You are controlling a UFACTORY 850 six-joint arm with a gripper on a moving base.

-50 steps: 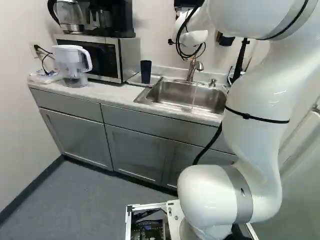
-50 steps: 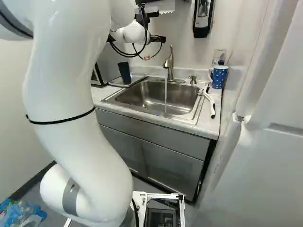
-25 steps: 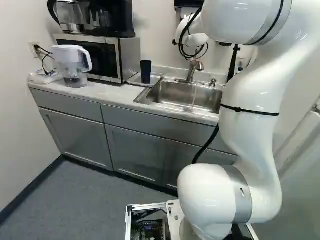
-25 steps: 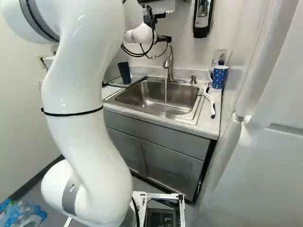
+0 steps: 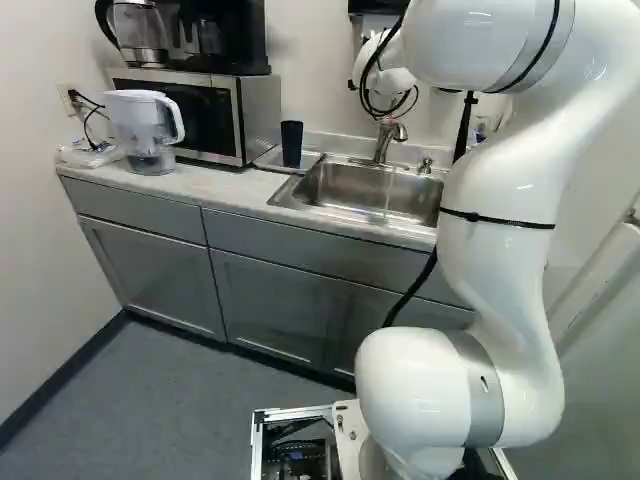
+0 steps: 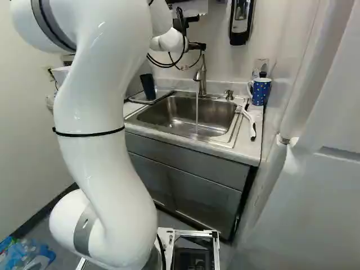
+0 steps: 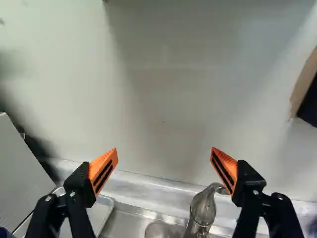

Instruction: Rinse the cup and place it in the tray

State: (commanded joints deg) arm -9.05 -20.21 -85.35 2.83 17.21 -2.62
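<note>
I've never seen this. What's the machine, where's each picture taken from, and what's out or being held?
This is a white robot arm on a moving base. Two views come from cameras on that base, behind the arm, left and right. The third comes from its wrist, looking along the pincer, which is open and holds nothing. On the counter, a dark cup stands on a tray beside the sink. A dotted mug and a brush are across the sink. Water runs from the tap.
</note>
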